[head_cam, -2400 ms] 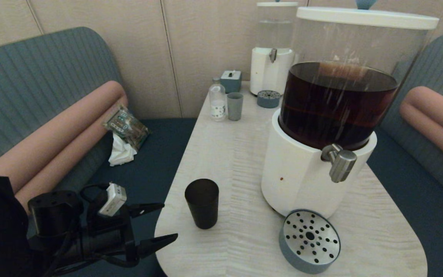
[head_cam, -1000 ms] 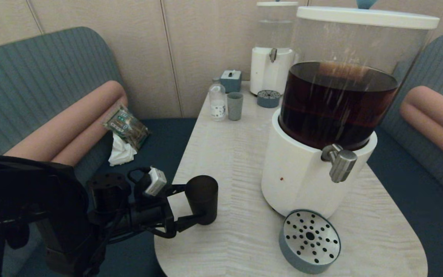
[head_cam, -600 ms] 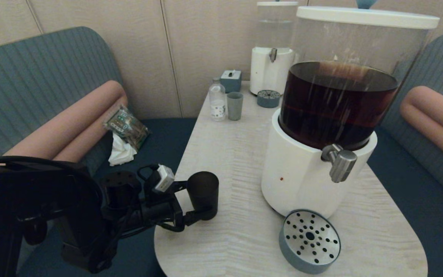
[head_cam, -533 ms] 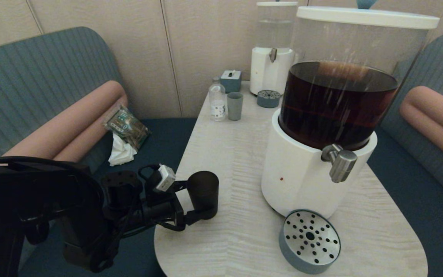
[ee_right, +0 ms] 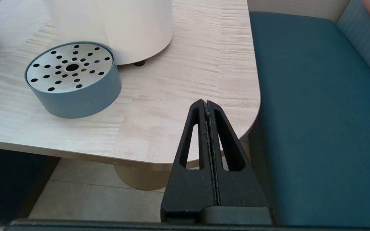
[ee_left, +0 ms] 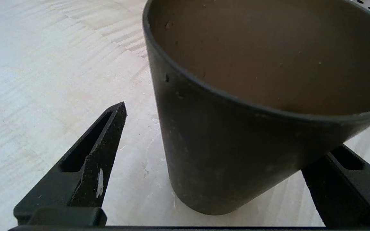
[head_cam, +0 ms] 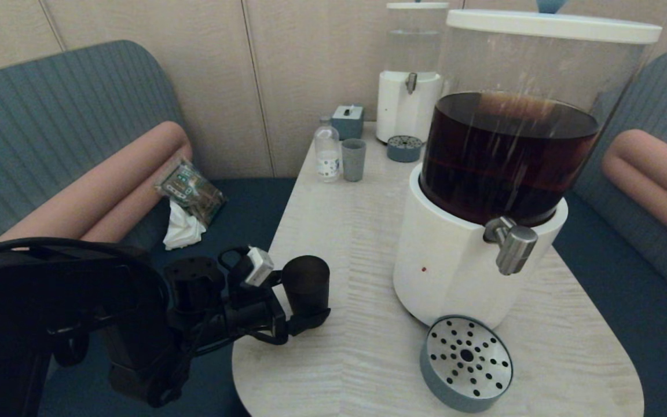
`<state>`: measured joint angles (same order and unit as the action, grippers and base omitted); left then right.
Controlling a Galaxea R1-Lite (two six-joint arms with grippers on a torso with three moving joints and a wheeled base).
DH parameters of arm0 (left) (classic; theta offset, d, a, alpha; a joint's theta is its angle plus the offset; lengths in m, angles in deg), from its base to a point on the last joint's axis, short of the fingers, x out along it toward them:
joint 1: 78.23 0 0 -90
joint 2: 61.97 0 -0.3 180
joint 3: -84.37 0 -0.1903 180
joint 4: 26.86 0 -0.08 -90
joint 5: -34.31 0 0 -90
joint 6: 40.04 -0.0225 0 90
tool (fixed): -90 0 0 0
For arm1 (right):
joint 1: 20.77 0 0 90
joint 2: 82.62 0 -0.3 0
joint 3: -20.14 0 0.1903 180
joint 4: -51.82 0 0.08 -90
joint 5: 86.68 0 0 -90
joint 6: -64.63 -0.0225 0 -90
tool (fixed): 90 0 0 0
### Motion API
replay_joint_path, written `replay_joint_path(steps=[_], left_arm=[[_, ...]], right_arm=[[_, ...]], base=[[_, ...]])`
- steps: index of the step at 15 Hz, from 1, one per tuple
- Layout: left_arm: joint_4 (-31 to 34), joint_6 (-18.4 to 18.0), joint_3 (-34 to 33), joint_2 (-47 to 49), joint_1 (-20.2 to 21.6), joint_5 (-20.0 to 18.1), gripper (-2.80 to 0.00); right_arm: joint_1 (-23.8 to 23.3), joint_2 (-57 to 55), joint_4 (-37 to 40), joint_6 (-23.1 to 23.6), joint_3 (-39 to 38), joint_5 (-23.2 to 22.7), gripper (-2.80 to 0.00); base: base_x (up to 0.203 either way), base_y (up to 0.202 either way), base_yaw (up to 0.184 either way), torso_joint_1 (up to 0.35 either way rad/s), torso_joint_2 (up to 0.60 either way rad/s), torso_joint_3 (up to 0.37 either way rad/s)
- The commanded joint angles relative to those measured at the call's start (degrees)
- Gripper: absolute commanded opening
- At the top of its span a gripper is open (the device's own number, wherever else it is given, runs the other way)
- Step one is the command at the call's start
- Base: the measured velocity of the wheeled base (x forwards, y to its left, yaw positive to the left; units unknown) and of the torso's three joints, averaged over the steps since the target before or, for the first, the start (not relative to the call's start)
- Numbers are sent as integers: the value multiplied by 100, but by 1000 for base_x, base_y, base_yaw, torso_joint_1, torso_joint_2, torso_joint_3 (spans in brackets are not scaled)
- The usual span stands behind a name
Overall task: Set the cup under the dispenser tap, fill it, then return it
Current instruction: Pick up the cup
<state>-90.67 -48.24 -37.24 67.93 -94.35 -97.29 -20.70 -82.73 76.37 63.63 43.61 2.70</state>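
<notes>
Beige panelled wall (head_cam: 304,69), teal bench seats (head_cam: 55,121) flanking a pale wood-grain table (head_cam: 345,231).

The left gripper (head_cam: 304,301) is standing with wide fingers around the cup (head_cam: 307,284) on the table (head_cam: 362,243).

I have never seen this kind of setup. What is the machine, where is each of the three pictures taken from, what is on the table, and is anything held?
It is a two-armed robot. One picture looks down from its head; the others look out from each wrist. On the table stand a big drink dispenser with a metal tap, a round drip tray and a black cup. The left claw is open around the cup, one finger clearly apart from it, so nothing is gripped yet. The right claw is shut, empty, beside the table's corner.
</notes>
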Motion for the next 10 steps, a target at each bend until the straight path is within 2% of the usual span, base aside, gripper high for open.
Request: replay_joint_path(steps=[1,6,10], left_arm=[[-49,-6,-4,-9,-14,-15,-280],[-49,12,-213,-167,-14,-24,-280],[-49,14,-661,-756,-19,-36,-280]], right_arm=[[1,2,5,-15,-1,9,-280],[1,2,-4,-41,-1,27,-280],[1,2,-4,-50,-1,27,-280]], base=[[0,0,0,0,0,0],[0,0,0,0,0,0],[0,0,0,0,0,0]])
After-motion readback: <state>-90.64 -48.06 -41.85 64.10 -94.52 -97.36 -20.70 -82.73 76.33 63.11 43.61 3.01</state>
